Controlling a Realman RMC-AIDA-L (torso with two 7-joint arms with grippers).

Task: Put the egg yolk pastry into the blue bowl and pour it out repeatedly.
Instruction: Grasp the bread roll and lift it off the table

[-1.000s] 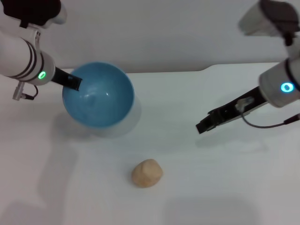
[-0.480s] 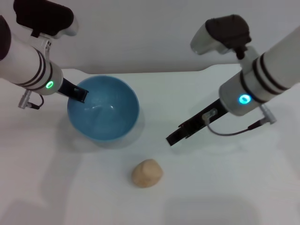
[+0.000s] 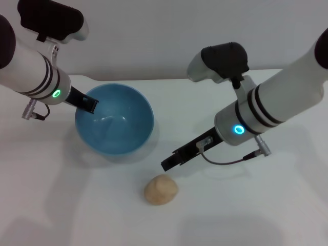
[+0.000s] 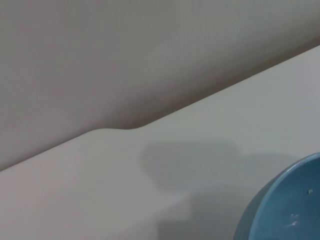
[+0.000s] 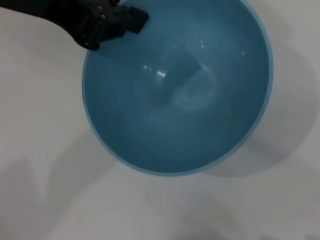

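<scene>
The blue bowl (image 3: 120, 130) is held empty just above the white table at the left. My left gripper (image 3: 87, 104) is shut on its rim at the far-left side. The right wrist view looks down into the bowl (image 5: 200, 125), with the left gripper (image 5: 110, 22) dark on the rim. A slice of the bowl (image 4: 287, 210) shows in the left wrist view. The egg yolk pastry (image 3: 161, 189), a tan ball, lies on the table in front of the bowl. My right gripper (image 3: 169, 164) hangs just above and slightly right of the pastry, apart from it.
The white table (image 3: 246, 205) ends at a far edge (image 4: 115, 131) against a grey wall, with a step in that edge near the bowl. My right arm's cable (image 3: 230, 160) loops below the wrist.
My right arm has swung left and down from the right side toward the pastry. The left gripper and the bowl shifted slightly right and down. The pastry has not moved.
</scene>
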